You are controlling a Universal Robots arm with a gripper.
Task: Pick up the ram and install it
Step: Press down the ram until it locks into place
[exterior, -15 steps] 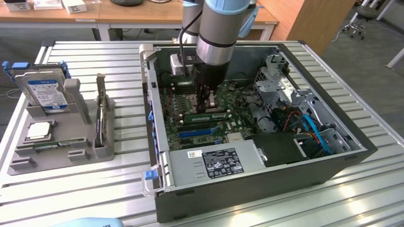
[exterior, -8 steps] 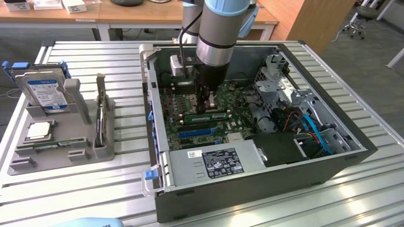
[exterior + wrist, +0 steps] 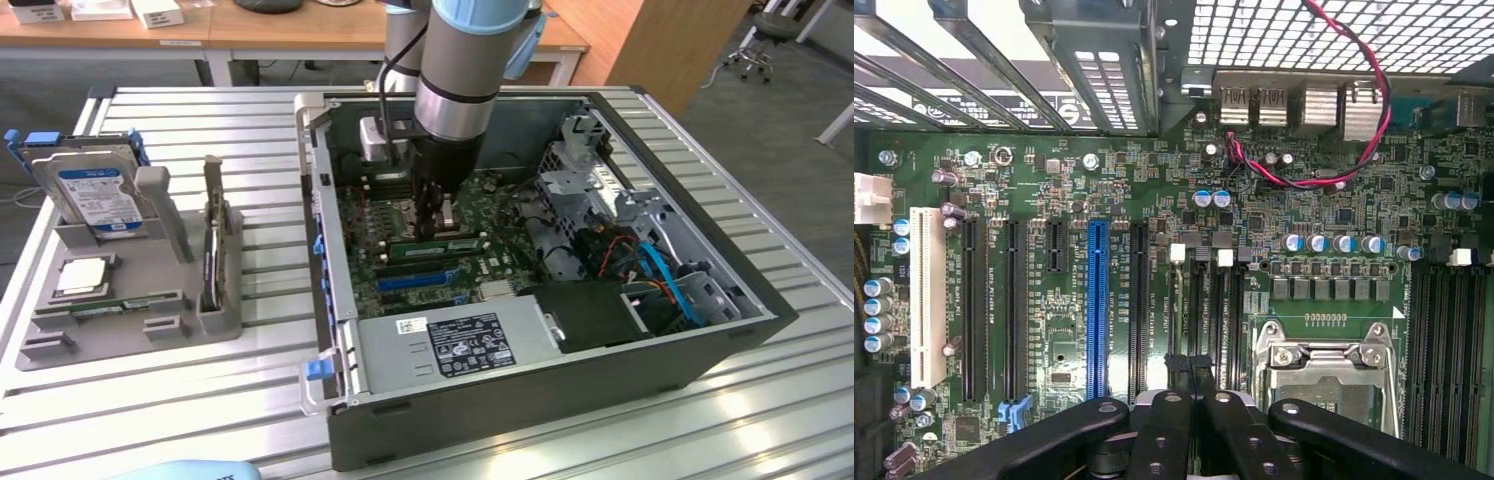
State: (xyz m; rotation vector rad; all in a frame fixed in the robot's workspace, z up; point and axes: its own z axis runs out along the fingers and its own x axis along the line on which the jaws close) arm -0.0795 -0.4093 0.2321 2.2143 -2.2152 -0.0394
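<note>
The ram, a narrow green stick, stands on edge in a slot of the motherboard inside the open computer case. My gripper reaches straight down into the case, its fingers shut together, their tips at the ram's top edge near its middle. I cannot tell whether the tips pinch the stick or only rest on it. In the wrist view my gripper is shut over the black memory slots beside the processor socket, and the ram is partly hidden beneath the fingers.
A grey parts tray on the exterior view's left holds a blue-labelled hard drive, a square silver processor and another green stick. The power supply, drive cage and blue cables crowd the case.
</note>
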